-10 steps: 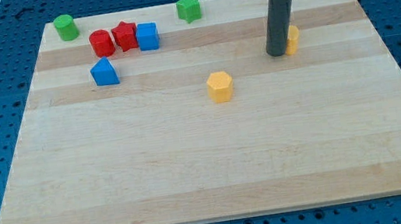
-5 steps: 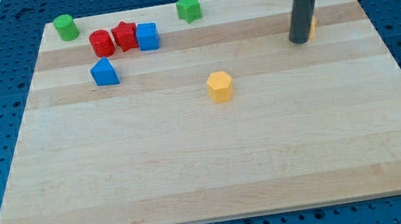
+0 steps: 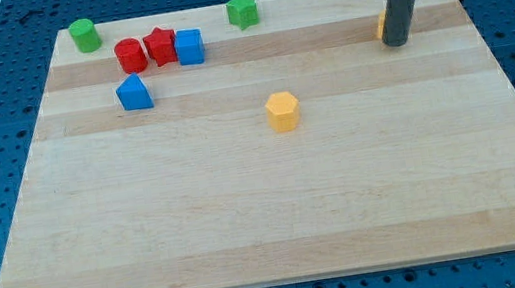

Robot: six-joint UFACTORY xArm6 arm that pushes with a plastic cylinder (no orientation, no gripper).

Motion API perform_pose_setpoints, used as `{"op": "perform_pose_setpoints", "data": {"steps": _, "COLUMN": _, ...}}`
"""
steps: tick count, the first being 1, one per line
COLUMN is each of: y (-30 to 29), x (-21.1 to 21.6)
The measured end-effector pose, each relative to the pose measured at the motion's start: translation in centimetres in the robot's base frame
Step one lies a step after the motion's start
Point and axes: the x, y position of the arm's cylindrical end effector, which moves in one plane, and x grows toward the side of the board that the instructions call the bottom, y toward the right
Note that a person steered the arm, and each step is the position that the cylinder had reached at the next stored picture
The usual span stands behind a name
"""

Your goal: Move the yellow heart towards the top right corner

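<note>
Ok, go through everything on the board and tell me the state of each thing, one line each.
My tip: down on the board, against the yellow heart.
Yellow heart: mostly hidden behind the rod, near the top right corner.
Yellow hexagon block: alone mid-board.
Green star: alone at the top edge.
Green cylinder: alone at the top left.
Red cylinder, red star, blue cube: packed in a row.
Blue block: just below that row.

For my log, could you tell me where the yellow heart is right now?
The yellow heart sits near the board's top right, mostly hidden behind my tip, showing only as a yellow sliver at the rod's left edge.
</note>
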Motion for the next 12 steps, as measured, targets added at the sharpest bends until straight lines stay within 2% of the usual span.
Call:
{"op": "perform_pose_setpoints", "data": {"steps": 3, "y": 0.2, "x": -3.7}}
{"op": "perform_pose_setpoints", "data": {"steps": 5, "y": 1.1, "x": -3.4}}
{"op": "perform_pose_setpoints", "data": {"steps": 7, "y": 1.1, "x": -5.9}}
{"op": "perform_pose_setpoints", "data": {"steps": 12, "y": -0.4, "x": -8.0}}
